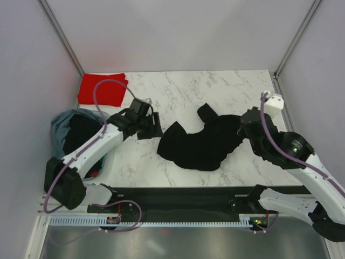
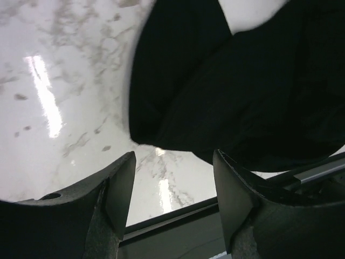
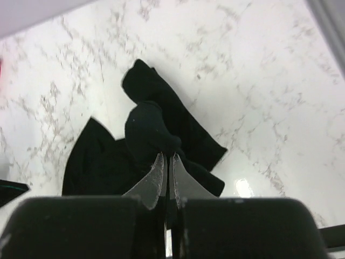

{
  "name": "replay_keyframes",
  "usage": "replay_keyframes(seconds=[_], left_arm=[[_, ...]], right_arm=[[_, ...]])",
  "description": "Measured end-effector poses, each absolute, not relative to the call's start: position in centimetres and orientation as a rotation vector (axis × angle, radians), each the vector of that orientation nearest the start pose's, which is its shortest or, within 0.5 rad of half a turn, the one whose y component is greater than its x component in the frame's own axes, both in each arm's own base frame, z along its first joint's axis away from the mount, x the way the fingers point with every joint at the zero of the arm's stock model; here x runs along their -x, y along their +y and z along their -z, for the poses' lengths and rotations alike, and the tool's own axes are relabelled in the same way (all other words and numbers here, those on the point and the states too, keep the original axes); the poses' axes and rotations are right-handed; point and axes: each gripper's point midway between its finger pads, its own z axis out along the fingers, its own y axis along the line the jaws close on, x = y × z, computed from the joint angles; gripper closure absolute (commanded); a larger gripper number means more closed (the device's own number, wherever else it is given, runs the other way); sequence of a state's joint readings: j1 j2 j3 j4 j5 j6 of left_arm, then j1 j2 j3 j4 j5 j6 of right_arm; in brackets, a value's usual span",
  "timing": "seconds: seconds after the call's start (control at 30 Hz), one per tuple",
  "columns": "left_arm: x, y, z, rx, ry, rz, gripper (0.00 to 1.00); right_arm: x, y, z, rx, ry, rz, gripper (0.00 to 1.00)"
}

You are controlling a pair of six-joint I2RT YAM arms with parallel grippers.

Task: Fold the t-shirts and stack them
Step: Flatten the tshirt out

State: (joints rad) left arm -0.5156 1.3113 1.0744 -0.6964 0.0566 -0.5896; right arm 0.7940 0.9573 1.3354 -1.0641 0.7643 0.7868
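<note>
A black rail (image 1: 183, 197) runs along the near edge of the white marbled surface (image 1: 215, 91), with both arm bases behind it. At the near left stands a grey-blue fabric tub (image 1: 60, 121) with dark cloth bundled inside, and the left arm reaches over its right side.

The left fingers (image 2: 118, 189) are spread apart and hold nothing. They hang well above bare marble just beside the left edge of the black t-shirt (image 1: 199, 143), and that hem lies just beyond the gap between them without touching either one.

The black t-shirt lies crumpled, not flat, in the middle of the surface between the two arms. Its widest part is toward the near edge, and a narrower lobe sticks out toward the far side.

The right fingers (image 3: 153, 181) are pressed tightly together at the shirt's right edge. From the wrist view their tips sit right against a raised bunch of black cloth. Whether a fold is caught between them cannot be told.

Farthest back, in the far left corner of the surface, a red t-shirt (image 1: 102, 89) lies folded into a rough rectangle, well apart from the black one.
</note>
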Motion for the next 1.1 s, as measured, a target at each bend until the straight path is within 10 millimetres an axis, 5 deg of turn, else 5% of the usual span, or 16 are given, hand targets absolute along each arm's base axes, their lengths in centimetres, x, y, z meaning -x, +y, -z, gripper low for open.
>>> replay_keyframes(seconds=[0.13,0.37,0.47,0.7,0.83,0.87,0.97,1.1], left_arm=[[-27.8,-23.9,-12.6,-0.040,2.620,0.535,0.35],[-30.0,-32.6,-8.8,-0.241,2.648,0.564,0.38],[-30.0,-34.7,-7.2,-0.292,2.664,0.570,0.40],[-29.4,-35.1,-3.0,-0.316,2.750,0.520,0.41],[-29.6,-35.2,-2.7,-0.308,2.750,0.517,0.43],[-29.7,-35.2,-2.7,-0.307,2.749,0.515,0.48],[-29.9,-35.0,-2.3,-0.292,2.750,0.495,0.93],[-30.1,-35.1,-2.0,-0.288,2.747,0.495,0.98]], right_arm=[[-22.1,6.8,-33.0,-0.417,1.946,-0.081,1.00],[-21.0,5.6,-31.8,-0.413,1.959,-0.057,1.00],[-20.4,5.0,-31.5,-0.409,1.955,-0.068,1.00],[-20.1,4.9,-30.4,-0.390,1.974,-0.062,1.00],[-20.1,5.1,-29.5,-0.374,1.996,-0.046,1.00],[-20.1,5.1,-29.5,-0.371,1.998,-0.043,1.00],[-20.1,5.1,-29.5,-0.369,1.996,-0.044,1.00],[-20.2,5.2,-29.5,-0.361,1.996,-0.040,1.00]])
